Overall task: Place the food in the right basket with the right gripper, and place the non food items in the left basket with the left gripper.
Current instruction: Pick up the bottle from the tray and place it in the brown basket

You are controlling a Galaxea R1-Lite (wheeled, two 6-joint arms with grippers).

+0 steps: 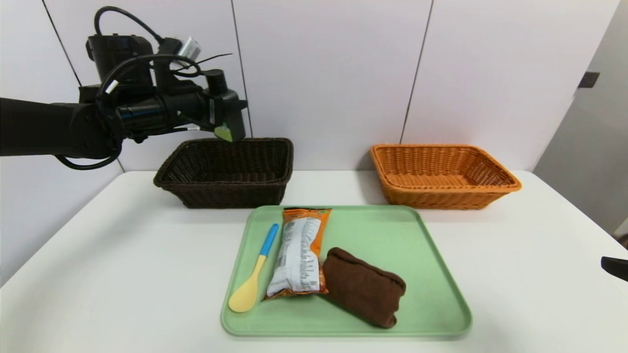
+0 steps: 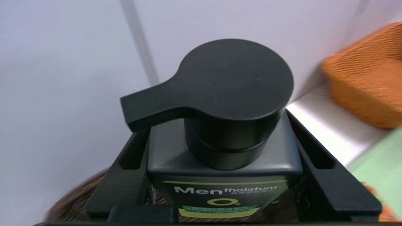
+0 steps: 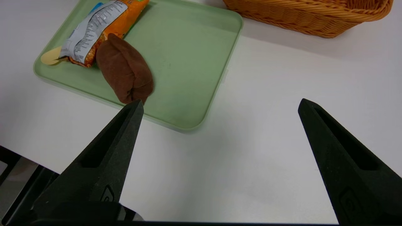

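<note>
My left gripper (image 1: 222, 112) hangs over the back of the dark brown left basket (image 1: 225, 171), shut on the dark pump bottle (image 2: 226, 94) with the green label. The bottle's body sits between both fingers (image 2: 125, 175). On the green tray (image 1: 392, 235) lie the yellow spoon (image 1: 252, 279) with a blue handle, the orange-white snack packet (image 1: 299, 255) and the folded brown cloth (image 1: 363, 287), side by side. My right gripper (image 3: 220, 103) is open and empty over bare table, to the right of the tray's near corner. The orange right basket (image 1: 441, 174) is empty.
Both baskets stand at the back of the white table against a white panelled wall. The tray (image 3: 188, 62) lies centred in front of them. Bare table surrounds the tray on the left, right and front.
</note>
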